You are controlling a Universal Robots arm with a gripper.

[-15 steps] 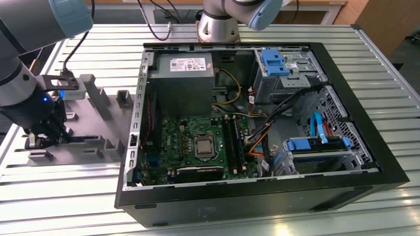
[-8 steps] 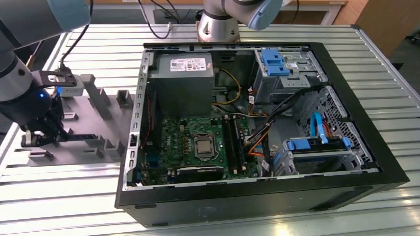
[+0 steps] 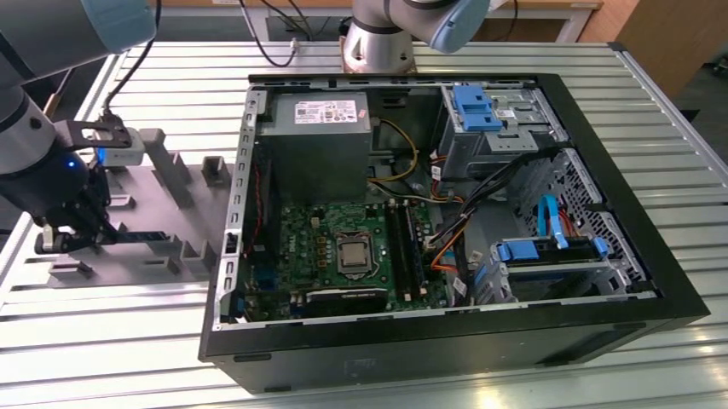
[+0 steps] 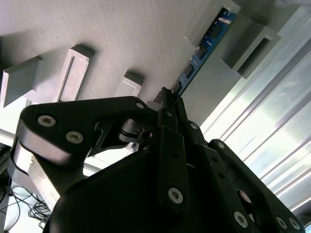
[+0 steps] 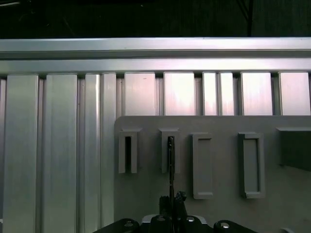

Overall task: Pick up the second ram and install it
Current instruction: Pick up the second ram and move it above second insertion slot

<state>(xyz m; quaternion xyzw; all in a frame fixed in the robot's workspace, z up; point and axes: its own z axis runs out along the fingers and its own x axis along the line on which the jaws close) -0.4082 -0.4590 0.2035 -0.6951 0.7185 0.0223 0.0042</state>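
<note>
The second ram (image 4: 200,52) is a thin blue board with dark chips. It stands on edge in a slot of the grey holder plate (image 3: 170,200), on the exterior view's left. My gripper (image 4: 170,99) is shut on the stick's near end. In the first wrist view the ram (image 5: 171,160) shows edge-on, running from the gripper (image 5: 172,206) into a narrow slot. In the exterior view the gripper (image 3: 71,237) sits low over the holder, and the ram (image 3: 139,233) reaches from it toward the computer. The long black slots (image 3: 405,247) lie on the green motherboard (image 3: 324,234).
The open computer case (image 3: 637,341) lies on its side on the ribbed metal table (image 3: 136,341), to the exterior view's right of the holder. Upright grey blocks (image 3: 216,170) rise from the holder plate. A second arm's base (image 3: 381,43) stands behind the case.
</note>
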